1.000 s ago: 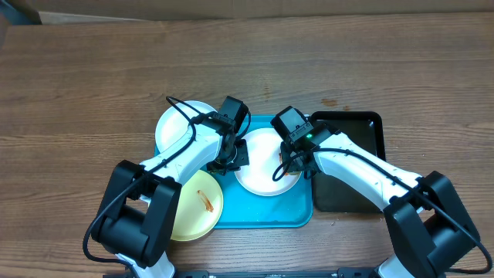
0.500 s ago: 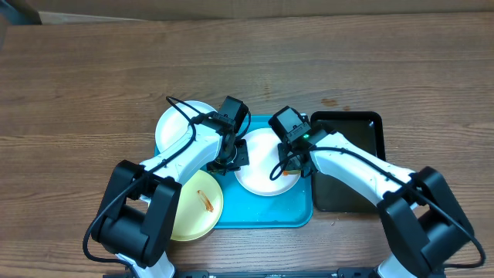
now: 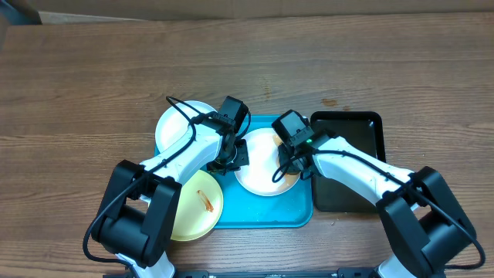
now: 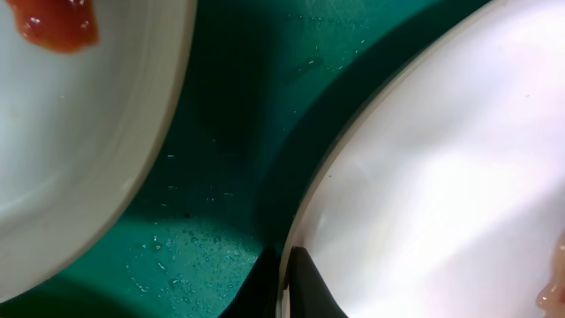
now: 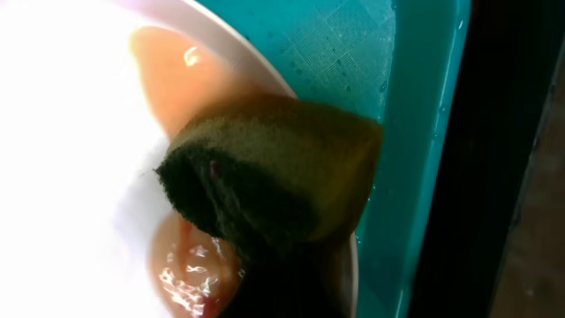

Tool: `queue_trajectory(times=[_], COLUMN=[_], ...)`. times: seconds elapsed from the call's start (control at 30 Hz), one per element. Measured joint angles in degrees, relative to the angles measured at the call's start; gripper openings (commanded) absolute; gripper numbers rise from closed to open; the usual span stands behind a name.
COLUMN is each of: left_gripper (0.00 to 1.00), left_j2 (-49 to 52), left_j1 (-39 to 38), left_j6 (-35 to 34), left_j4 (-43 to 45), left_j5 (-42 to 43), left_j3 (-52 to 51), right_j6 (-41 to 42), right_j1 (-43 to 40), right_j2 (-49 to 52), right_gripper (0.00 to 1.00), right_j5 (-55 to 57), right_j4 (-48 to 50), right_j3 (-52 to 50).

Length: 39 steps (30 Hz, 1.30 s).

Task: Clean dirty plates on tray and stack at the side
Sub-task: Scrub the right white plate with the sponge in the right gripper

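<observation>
Where the tray lies: turquoise tray (image 3: 266,212) flat on the wooden table (image 3: 93,69), with both arms reaching in over it.
Plates: 3 in all, 2 white and 1 pale yellow.
White plate (image 3: 258,166): flat inside the tray, toward its far right part; glossy, with thinned orange sauce (image 5: 185,265) spread along its right side.
Second white plate (image 3: 176,127): at the tray's far left corner, mostly inside the tray, lapping over the far rim.
Pale yellow plate (image 3: 193,208): at the tray's near left side, lapping over the near rim, with an orange smear (image 3: 205,201) on it.
Black tray (image 3: 351,177): just beside the tray's right edge.
Left gripper (image 3: 230,158): low over the tray's left part, at the white plate's left rim; jaws fully closed. 2 dark fingertips sit on either side of that rim; whether the rim is pinched cannot be told.
Right gripper (image 3: 288,166): over the white plate's right side, near the tray's right rim; jaws clamped on a sponge.
Sponge (image 5: 282,168): green and yellow, pressed onto the white plate's right edge in the wet sauce.
</observation>
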Motion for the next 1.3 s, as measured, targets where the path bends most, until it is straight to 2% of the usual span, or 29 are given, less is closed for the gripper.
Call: queue_trajectory(times=[1.03, 1.3], left_gripper=[0.04, 0.04], left_j2=[0.00, 0.00], left_j1=[0.07, 0.07], left_j6=[0.31, 0.48], left_j4=[-0.35, -0.35], left_j5=[-1.70, -1.68], left_j3=[0.02, 0.02], right_j6=[4.22, 4.46], right_j1=[-0.66, -1.09], right_j2=[-0.35, 0.85], right_gripper=[0.04, 0.04], right_j5=[-15.34, -24.83], right_j4=[4.76, 10.29], right_j3=[-1.92, -2.69])
